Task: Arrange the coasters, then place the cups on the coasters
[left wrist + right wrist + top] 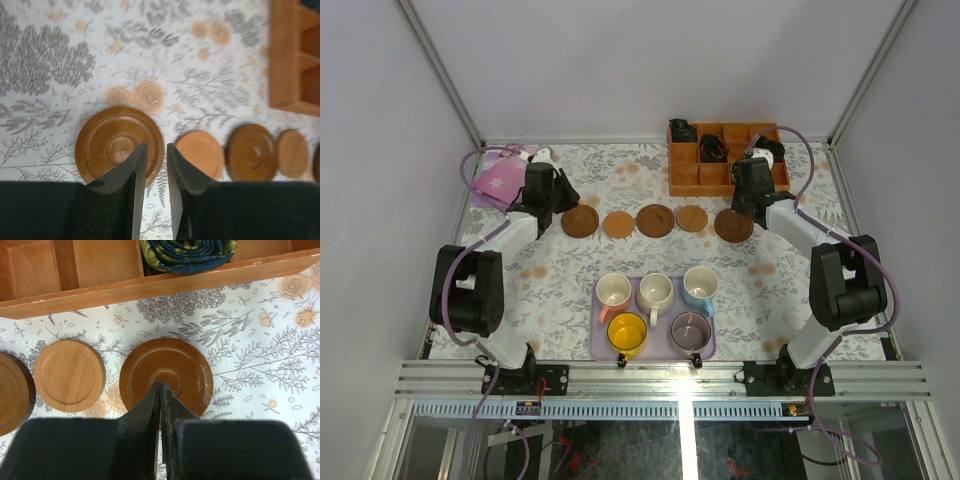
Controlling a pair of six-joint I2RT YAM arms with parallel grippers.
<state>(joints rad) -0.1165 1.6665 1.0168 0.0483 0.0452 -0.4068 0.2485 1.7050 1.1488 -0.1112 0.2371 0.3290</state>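
Note:
Five coasters lie in a row across the table: dark [582,221], tan [618,224], dark [655,220], tan [691,218], dark [733,226]. My left gripper [156,146] hovers at the right edge of the leftmost dark coaster [112,145], slightly open, with nothing in the narrow gap; the tan coaster [200,152] lies just right of it. My right gripper [161,385] is shut, its tips over the centre of the rightmost dark coaster [170,365]. The cups stand on the lavender tray [653,352]: pink [613,291], cream [655,291], light blue [701,284], yellow [627,333], greyish purple [691,330].
An orange compartment box [725,160] stands behind the right end of the row, with a rolled blue-green cloth [187,252] in one cell. A pink cloth [500,180] lies at the back left. Cage posts rise at the far corners.

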